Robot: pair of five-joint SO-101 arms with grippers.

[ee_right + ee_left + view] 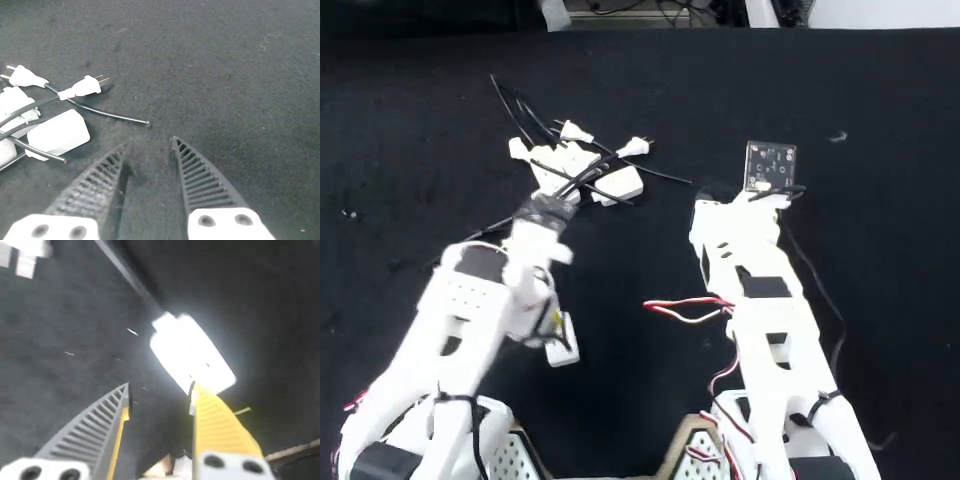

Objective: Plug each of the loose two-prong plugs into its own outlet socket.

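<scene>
Left gripper (159, 386): is standing partly open, its grey ribbed finger (100, 420) and yellow ribbed finger (215, 425) apart and clasping nothing between them.
Left gripper contact: the yellow finger's tip is meeting the near edge of a white rectangular plastic outlet block (192, 352). Whether it is actually touching cannot be told.
Left gripper position: in the high view it is hanging well in front of the white cluster of blocks and plugs (575, 165), left of centre on the black cloth table (420, 120).
Right gripper (149, 144): its two black ribbed fingers are standing partly open, released and holding nothing, and pointing down at bare cloth.
Right gripper position: in the high view it is sitting just in front of a small black square board (770, 165), well apart from the cluster.
Loose plugs: a white two-prong plug (82, 87) is lying flat on the cloth with its prongs free and its thin black cord (107, 116) trailing away from the right gripper. A second white two-prong plug (22, 76) is lying just beyond it. Neither is sitting in a socket.
Nearest outlet block: a white rounded outlet block (57, 134) is lying beside the first plug, with black cords crossing next to it.
Right arm wiring: a red and white wire loop (685, 308) is hanging off the arm's side.
</scene>
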